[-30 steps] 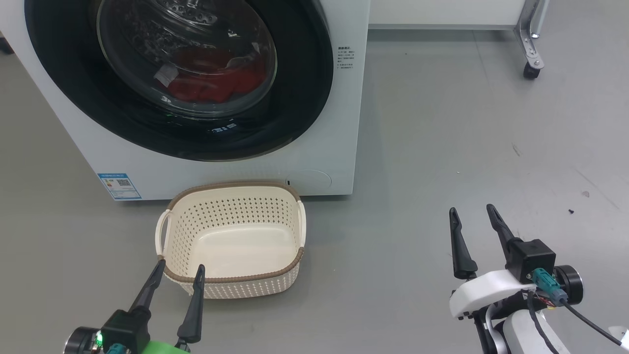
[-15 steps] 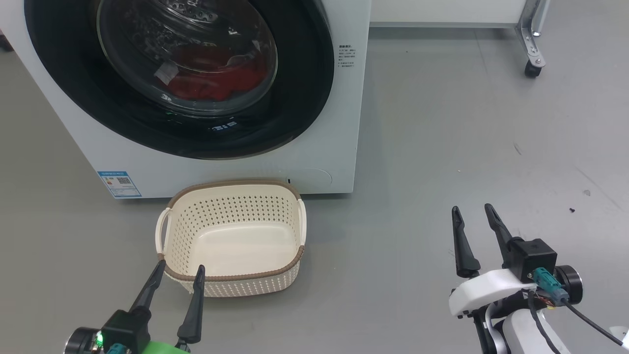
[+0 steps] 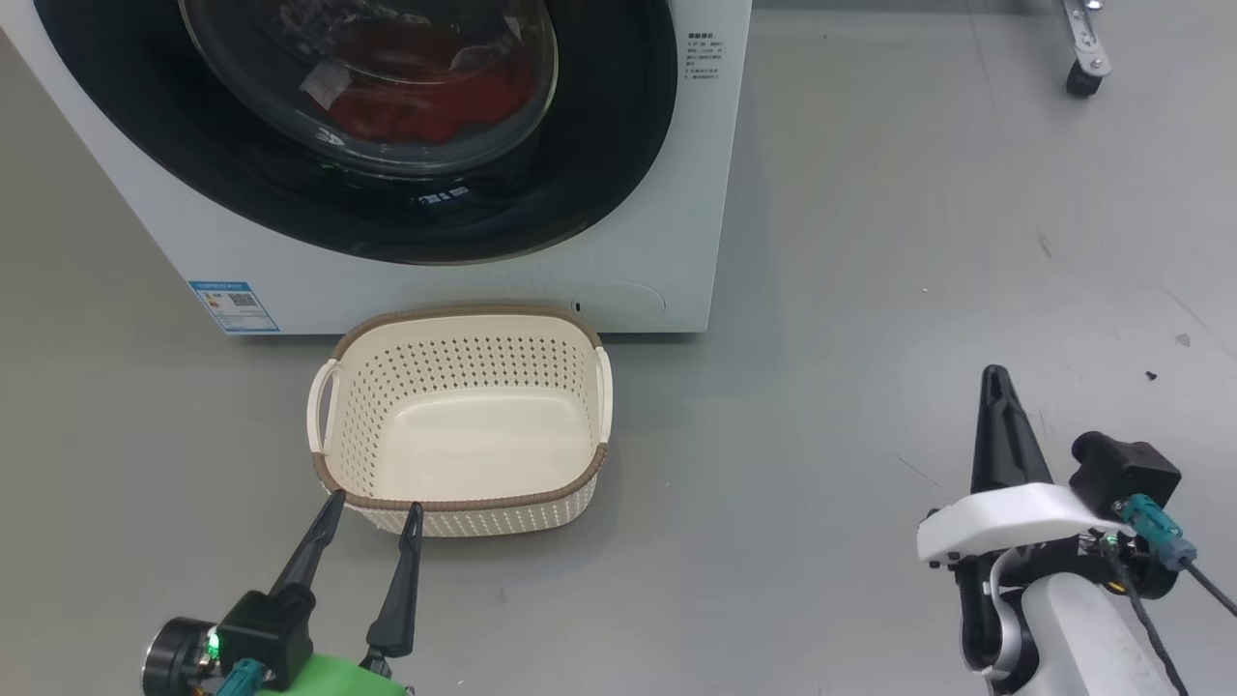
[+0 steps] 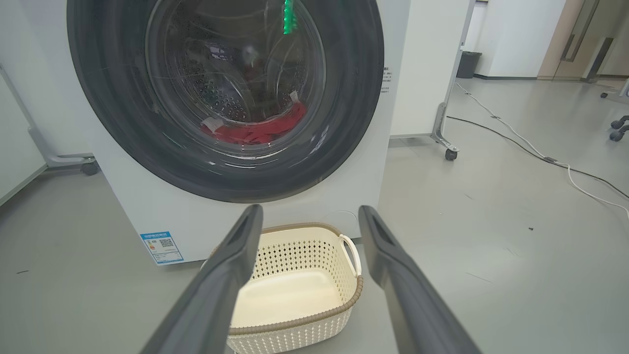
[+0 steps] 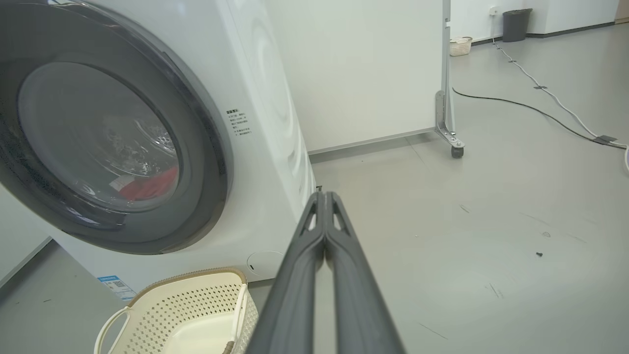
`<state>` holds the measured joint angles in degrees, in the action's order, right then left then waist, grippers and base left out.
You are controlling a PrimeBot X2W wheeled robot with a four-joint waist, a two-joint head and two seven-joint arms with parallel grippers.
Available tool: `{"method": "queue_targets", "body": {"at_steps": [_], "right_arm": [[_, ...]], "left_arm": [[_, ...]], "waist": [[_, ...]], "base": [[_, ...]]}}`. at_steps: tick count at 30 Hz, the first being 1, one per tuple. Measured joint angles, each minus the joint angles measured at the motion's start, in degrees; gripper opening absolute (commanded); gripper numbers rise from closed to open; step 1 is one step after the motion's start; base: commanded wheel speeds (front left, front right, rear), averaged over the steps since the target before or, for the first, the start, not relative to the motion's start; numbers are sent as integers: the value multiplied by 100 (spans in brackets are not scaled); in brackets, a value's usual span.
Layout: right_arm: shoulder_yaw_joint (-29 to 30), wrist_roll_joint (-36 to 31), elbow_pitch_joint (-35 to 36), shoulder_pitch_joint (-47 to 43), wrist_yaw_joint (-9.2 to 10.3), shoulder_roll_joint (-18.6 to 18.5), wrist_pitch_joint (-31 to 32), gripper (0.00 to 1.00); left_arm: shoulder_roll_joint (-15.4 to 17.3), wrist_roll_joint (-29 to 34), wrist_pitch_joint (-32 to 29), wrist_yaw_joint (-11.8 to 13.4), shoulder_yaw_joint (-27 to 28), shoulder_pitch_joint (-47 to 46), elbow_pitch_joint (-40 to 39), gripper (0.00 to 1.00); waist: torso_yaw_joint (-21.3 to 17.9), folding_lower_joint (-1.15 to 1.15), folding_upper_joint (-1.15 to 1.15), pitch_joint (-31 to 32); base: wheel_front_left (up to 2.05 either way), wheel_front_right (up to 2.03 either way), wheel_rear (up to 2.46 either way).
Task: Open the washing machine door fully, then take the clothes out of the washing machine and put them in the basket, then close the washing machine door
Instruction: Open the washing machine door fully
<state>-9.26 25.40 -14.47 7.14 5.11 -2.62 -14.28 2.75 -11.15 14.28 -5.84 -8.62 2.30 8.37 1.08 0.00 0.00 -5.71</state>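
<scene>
On the grey floor [image 3: 870,290], the basket [image 3: 464,507] sits just before the washing machine [image 3: 676,242], whose door [image 3: 599,145] is shut over the red clothes [image 3: 425,87]. The left gripper [image 3: 375,501] hovers spread at the basket's near rim; the right gripper [image 3: 995,377], pressed together, points forward, well apart.

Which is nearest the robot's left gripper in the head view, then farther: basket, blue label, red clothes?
1. basket, just ahead of the left gripper.
2. blue label, low on the washing machine, left side.
3. red clothes, behind the washing machine door.
</scene>
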Motion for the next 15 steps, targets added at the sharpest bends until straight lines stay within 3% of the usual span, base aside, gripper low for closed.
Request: {"method": "queue_targets", "body": {"at_steps": [5,10,15], "right_arm": [[226,702,75,282,-79,1,0,0],[388,1178,157,801,-301,2,145,0],[788,1713,288,1393,-361,-14,310,0]], "left_arm": [[-3,9,0,-8,-132,-103,-36,100],[-4,10,1,-49,-223,-275,-114,100],[-5,0,1,-52,-356,-413,-136,100]], "waist": [[95,0,0,-249],[224,0,0,-523],[373,0,0,-811]], "base": [[0,0,0],[0,0,0],[0,0,0]]}}
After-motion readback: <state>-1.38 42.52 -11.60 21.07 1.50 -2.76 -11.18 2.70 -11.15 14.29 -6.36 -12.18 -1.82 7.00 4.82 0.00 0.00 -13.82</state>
